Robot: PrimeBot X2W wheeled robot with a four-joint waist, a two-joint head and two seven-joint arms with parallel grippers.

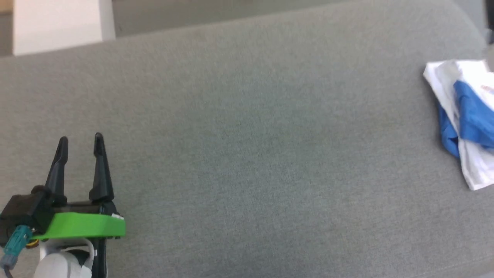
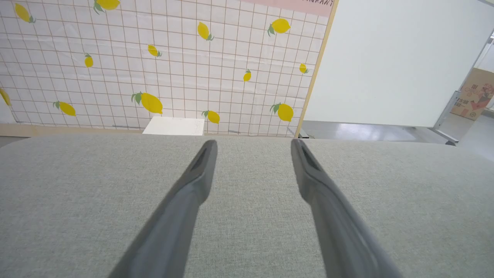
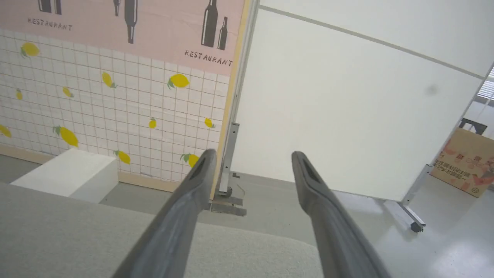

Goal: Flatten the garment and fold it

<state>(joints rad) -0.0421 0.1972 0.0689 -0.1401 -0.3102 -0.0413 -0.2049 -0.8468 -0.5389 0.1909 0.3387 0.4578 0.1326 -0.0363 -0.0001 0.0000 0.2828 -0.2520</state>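
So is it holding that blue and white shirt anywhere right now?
Nothing is held. The left gripper and right gripper both have their jaws open and empty; the garment lies by itself on the grey surface.

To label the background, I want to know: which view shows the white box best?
The right wrist view: the white box shows its top and a side. The left wrist view gives just its top behind the grey surface; the head view crops it.

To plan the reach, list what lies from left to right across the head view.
The left gripper, open and empty → the bare grey cushion → the garment, lying rumpled at the right edge.
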